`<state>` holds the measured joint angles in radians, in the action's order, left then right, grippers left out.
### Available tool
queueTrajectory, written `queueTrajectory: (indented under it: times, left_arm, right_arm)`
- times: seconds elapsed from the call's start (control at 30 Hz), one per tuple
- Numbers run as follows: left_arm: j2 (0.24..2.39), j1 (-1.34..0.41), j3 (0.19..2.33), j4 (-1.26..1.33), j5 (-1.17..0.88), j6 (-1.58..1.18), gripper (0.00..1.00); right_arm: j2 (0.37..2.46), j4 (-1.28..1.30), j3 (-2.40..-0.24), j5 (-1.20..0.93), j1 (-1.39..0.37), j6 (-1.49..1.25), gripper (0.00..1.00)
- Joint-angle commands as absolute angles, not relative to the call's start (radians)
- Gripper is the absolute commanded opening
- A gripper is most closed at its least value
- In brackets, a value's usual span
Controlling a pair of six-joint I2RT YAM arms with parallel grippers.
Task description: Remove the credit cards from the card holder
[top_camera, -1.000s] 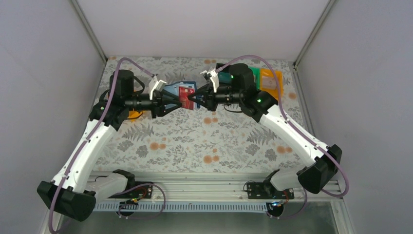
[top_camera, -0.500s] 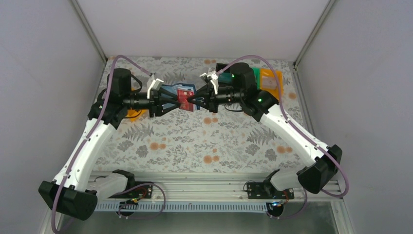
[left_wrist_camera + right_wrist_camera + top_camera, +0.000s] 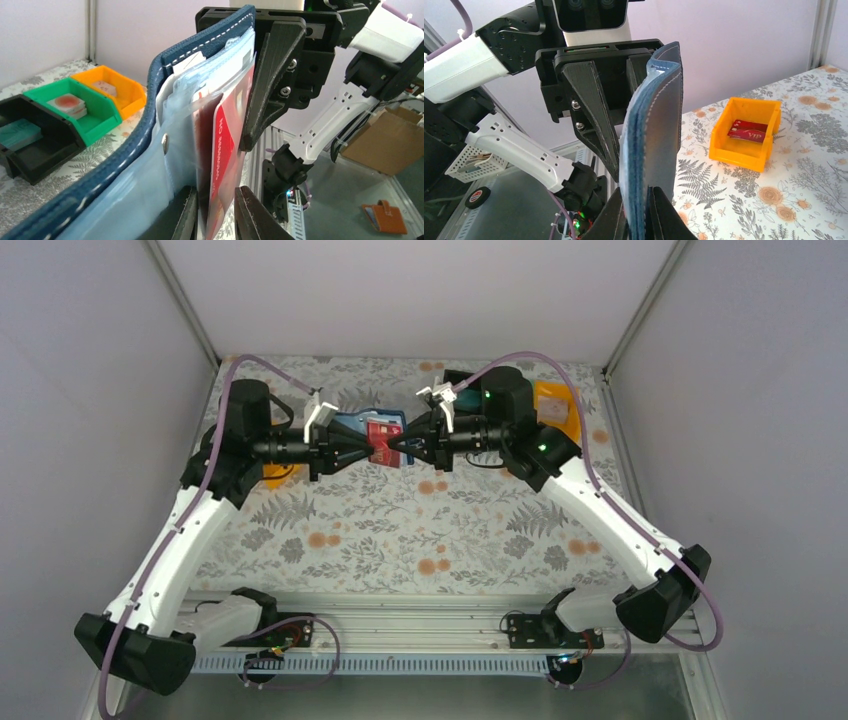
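Note:
The navy card holder (image 3: pixel 352 424) hangs open in the air between both grippers. In the left wrist view its blue stitched edge (image 3: pixel 150 130) and light blue slots show, with a red credit card (image 3: pixel 226 145) standing out of a clear sleeve. My left gripper (image 3: pixel 215 220) is closing on that red card and sleeve. My right gripper (image 3: pixel 639 220) is shut on the card holder's navy cover (image 3: pixel 654 125). From above, the left gripper (image 3: pixel 366 446) and right gripper (image 3: pixel 393 445) nearly meet at the red card (image 3: pixel 381 433). Teal cards show in the black bin.
A black bin (image 3: pixel 30 145), a green bin (image 3: pixel 75 107) and an orange bin (image 3: pixel 112 87) stand in a row on the floral table. Another orange bin (image 3: pixel 746 132) holds a red VIP card. From above, orange bins sit at the right (image 3: pixel 555 405) and left (image 3: pixel 275 475).
Both arms have shifted slightly, the right arm's elbow outward. The card holder stays held between them.

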<state>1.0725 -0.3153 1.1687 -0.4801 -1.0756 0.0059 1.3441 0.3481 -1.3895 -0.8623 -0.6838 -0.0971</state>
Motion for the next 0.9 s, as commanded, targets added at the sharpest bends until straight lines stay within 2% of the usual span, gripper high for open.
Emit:
queueTrajectory:
  times: [0.0,0.13,0.23,0.43,0.67,0.8,0.87]
  left_arm:
    - [1.098,-0.357,1.193,-0.371,-1.174,-0.041,0.21]
    - [1.098,-0.358,1.183,-0.345,-1.184,-0.090,0.19]
    - [1.097,-0.358,1.181,-0.327,-1.179,-0.120,0.03]
    - [1.079,-0.328,1.127,-0.319,-1.185,-0.175,0.02]
    - [1.045,-0.288,1.027,-0.299,-1.214,-0.211,0.02]
    - [1.041,-0.271,1.025,-0.322,-1.218,-0.181,0.02]
    - [1.041,-0.264,1.020,-0.329,-1.220,-0.174,0.02]
  right_arm:
    - [1.373,0.302,-1.420,-0.853,-0.719,-0.113,0.04]
    - [1.404,0.290,-1.429,-0.711,-0.719,-0.175,0.04]
    - [1.435,0.281,-1.449,-0.673,-0.719,-0.209,0.04]
    - [1.454,0.270,-1.426,-0.737,-0.717,-0.198,0.04]
    - [1.427,0.256,-1.341,-0.871,-0.691,-0.200,0.25]
    - [1.392,0.253,-1.296,-0.913,-0.664,-0.186,0.27]
    - [1.379,0.256,-1.277,-0.951,-0.644,-0.182,0.31]
